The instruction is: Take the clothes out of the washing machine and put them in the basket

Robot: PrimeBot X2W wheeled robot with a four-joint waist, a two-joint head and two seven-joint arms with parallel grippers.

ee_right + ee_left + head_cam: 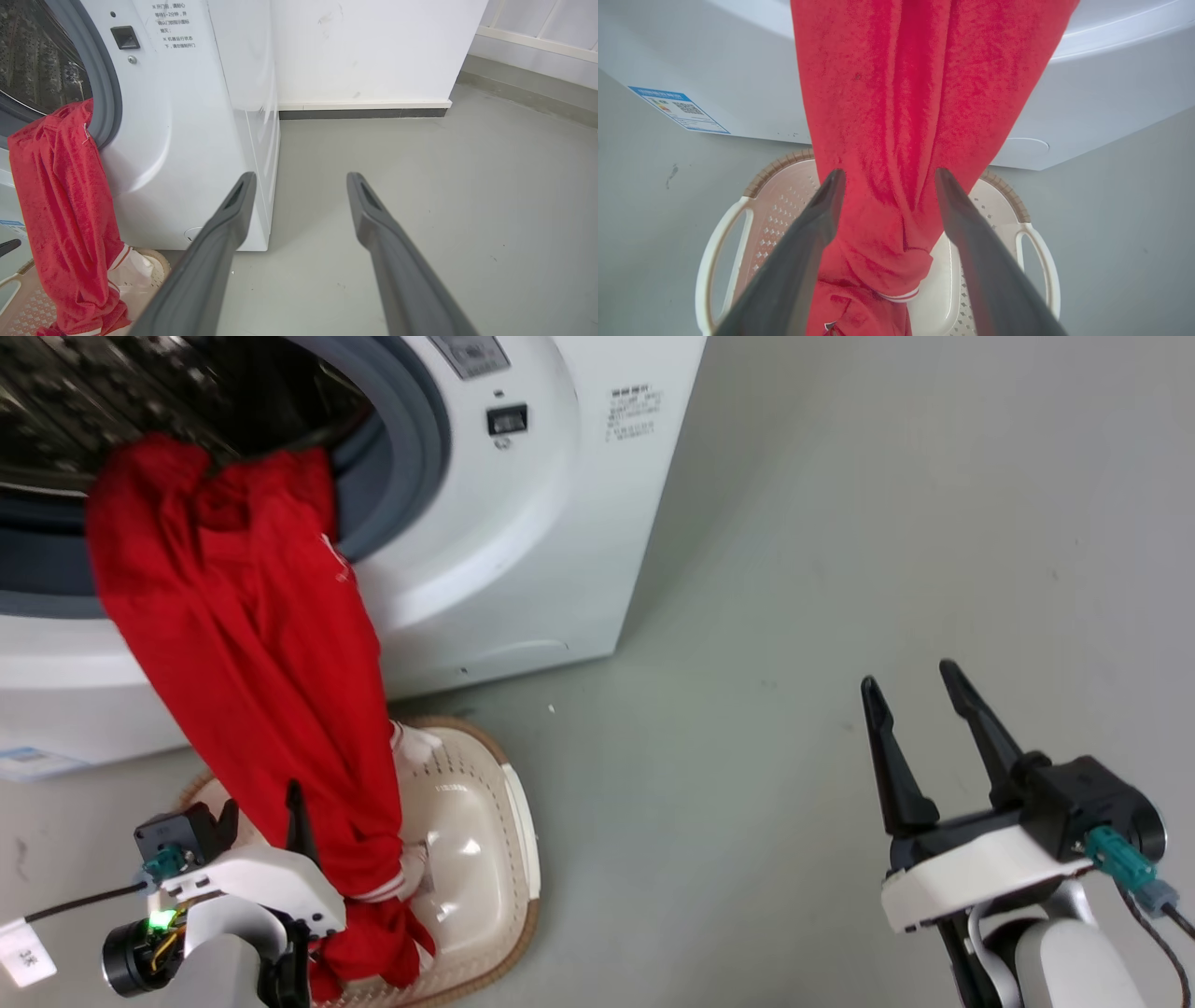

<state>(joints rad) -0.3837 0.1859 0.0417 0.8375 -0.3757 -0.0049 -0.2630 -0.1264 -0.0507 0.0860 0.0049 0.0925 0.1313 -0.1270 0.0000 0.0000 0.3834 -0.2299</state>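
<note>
While the red clothes (243,644) hang out of the washing machine (523,541), their upper end is draped over the grey ring (420,439) of its round opening and the rest is let down its white front into the basket (485,840). The basket is set on the floor (794,569) right at the foot of the machine, below the opening, and the bunched lower end of the cloth, with a white striped cuff (901,295), is gathered inside it. The left gripper (888,173) is held in front of the machine above the basket, its fingers spread apart with the hanging cloth seen between them; whether the cloth is touched cannot be told. The right gripper (910,674) is held well away from the machine's side, over bare floor, its fingers likewise apart and nothing clasped. A blue-edged sticker (679,109) is stuck low on the machine's front.
</note>
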